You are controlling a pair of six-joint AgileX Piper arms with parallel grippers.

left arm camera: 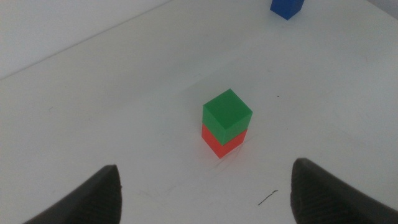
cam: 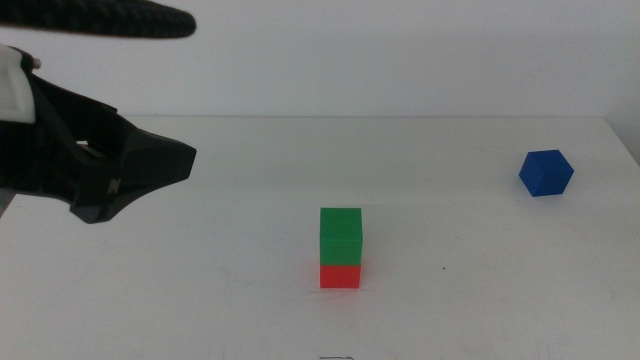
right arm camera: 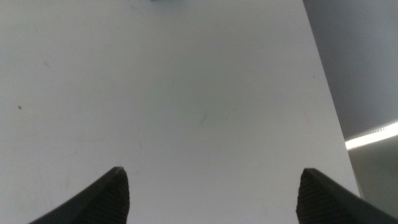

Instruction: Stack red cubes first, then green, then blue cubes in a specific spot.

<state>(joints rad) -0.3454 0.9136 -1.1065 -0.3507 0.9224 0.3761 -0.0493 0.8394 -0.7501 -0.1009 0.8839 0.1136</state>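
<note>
A green cube (cam: 341,237) sits squarely on a red cube (cam: 340,275) near the middle front of the white table; the pair also shows in the left wrist view, green cube (left arm camera: 227,114) over red cube (left arm camera: 219,143). The blue cube (cam: 546,172) lies alone at the far right, and its corner shows as the blue cube (left arm camera: 286,7) in the left wrist view. My left gripper (left arm camera: 205,193) hovers up and to the left of the stack, open and holding nothing. My right gripper (right arm camera: 211,196) is open over bare table, out of the middle view.
The left arm (cam: 90,165) fills the left side of the middle view. The table's right edge (right arm camera: 326,93) runs close beside the right gripper. A small dark scratch (left arm camera: 268,198) marks the tabletop near the stack.
</note>
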